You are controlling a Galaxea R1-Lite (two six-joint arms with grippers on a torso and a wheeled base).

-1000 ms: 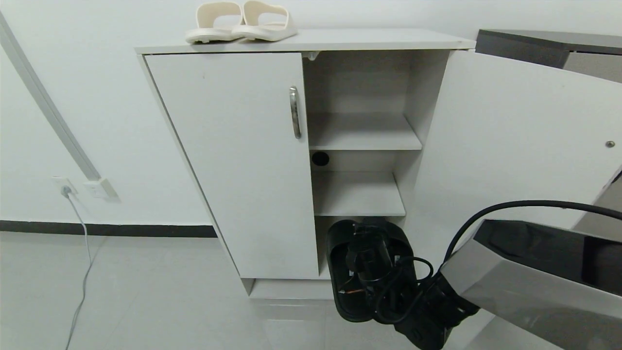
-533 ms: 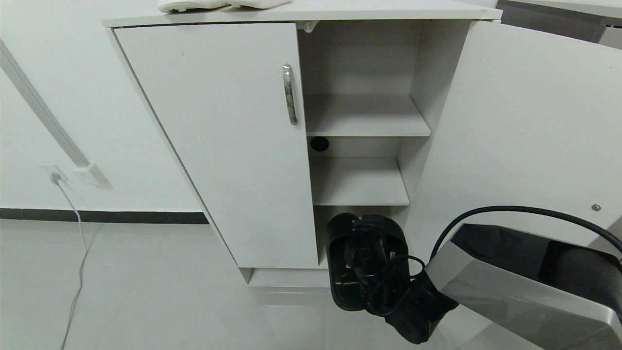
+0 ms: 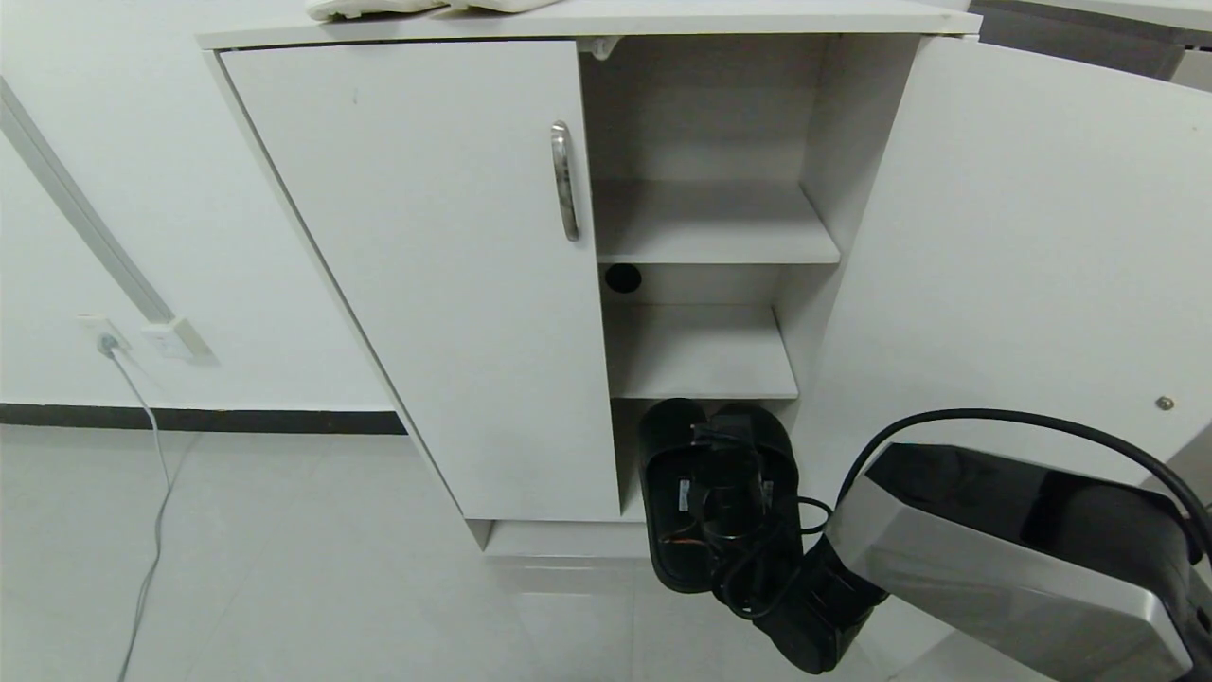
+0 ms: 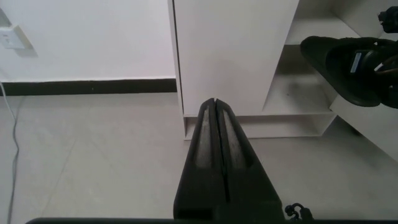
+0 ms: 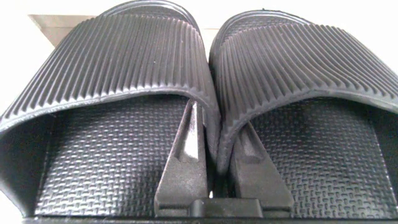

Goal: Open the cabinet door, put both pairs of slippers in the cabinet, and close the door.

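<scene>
Black slippers [image 3: 705,493] at the cabinet [image 3: 426,284] bottom compartment
My right hand [image 5: 214,134] grips them at that opening, lower centre; white slippers [image 3: 379,8] sit on top, upper edge. My left hand [image 4: 215,106] is closed on nothing.

Left tool [image 4: 215,102] closed — right tool [image 5: 216,118] clamped.

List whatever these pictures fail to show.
- White slippers: head view, cut off by the top edge, so just a strip of them shows.
- Space behind the left door: head view, hidden by the shut door.
- Black slippers: head view, near ends partly covered by the right gripper.
- Bottom shelf: head view, mostly hidden under the black slippers.
</scene>
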